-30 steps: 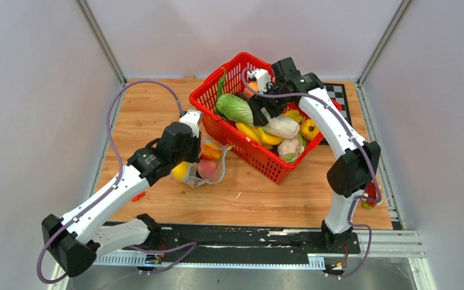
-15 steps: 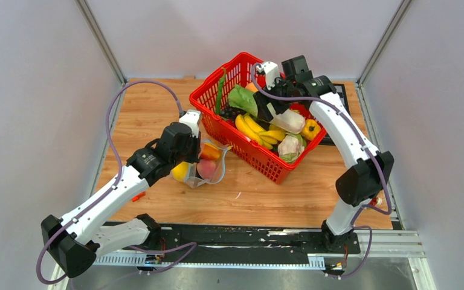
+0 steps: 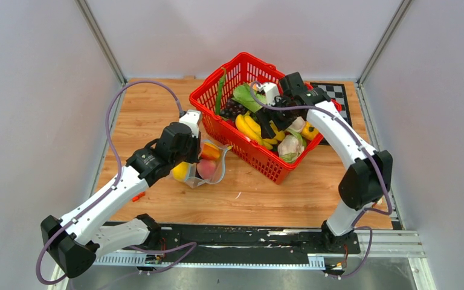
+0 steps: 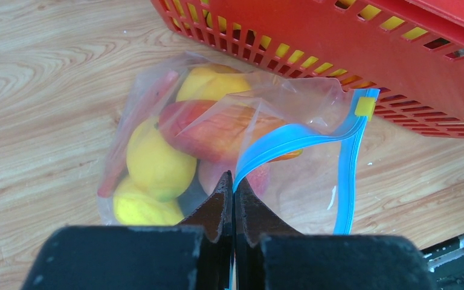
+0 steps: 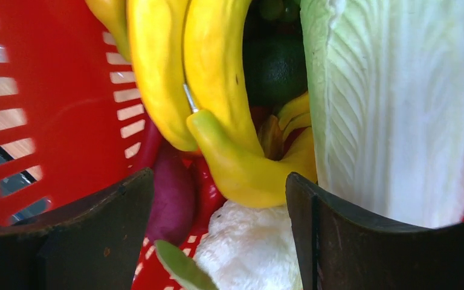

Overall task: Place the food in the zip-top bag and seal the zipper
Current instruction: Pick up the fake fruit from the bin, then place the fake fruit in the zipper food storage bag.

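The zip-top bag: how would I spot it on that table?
Start at the red basket in the middle of the wooden table. Just off its left wall lies the zip-top bag, pinched by the left gripper. It alone is clear plastic with a blue zipper, yellow and pink fruit showing through.

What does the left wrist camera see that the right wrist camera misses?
Only the left wrist view: the clear zip-top bag holding yellow fruits and a peach on the wooden table, with the left tool shut on its teal zipper. Only the right wrist view: bananas, cabbage and cauliflower beneath the open right tool. Both: the red basket.
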Available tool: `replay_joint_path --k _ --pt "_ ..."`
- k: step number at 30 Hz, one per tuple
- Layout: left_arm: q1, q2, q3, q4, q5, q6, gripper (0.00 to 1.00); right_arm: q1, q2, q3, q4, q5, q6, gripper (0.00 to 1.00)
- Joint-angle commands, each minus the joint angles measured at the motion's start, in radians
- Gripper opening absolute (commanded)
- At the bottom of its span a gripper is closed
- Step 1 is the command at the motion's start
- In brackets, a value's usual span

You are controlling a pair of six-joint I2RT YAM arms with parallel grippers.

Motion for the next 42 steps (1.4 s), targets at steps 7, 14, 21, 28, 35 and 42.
replay_joint_path --k 7,14,21,28,35,42 --pt "0.001 -0.05 0.014 0.004 -0.013 0.011 0.0 0.004 0.112 0.031 -0.076 -0.062 -0.367 0.8" --pt "0.0 -0.042 0.019 0.005 -0.017 0.009 0.0 0.003 0.075 0.056 -0.006 -0.004 -0.365 0.36" --pt "0.001 -0.038 0.026 -0.002 -0.012 0.009 0.0 0.003 -0.029 0.043 0.073 0.019 -0.351 0.19" --pt "0.001 -0.047 0.037 0.001 0.015 0.006 0.0 0.003 -0.224 0.031 0.191 0.044 -0.173 0.17" --pt "0.001 -0.041 0.049 0.006 0.063 0.002 0.0 0.003 -0.541 -0.25 0.672 -0.125 0.152 0.14" --pt "0.0 -0.074 0.026 0.026 0.089 -0.028 0.0 0.007 -0.632 -0.372 0.897 -0.42 0.481 0.13"
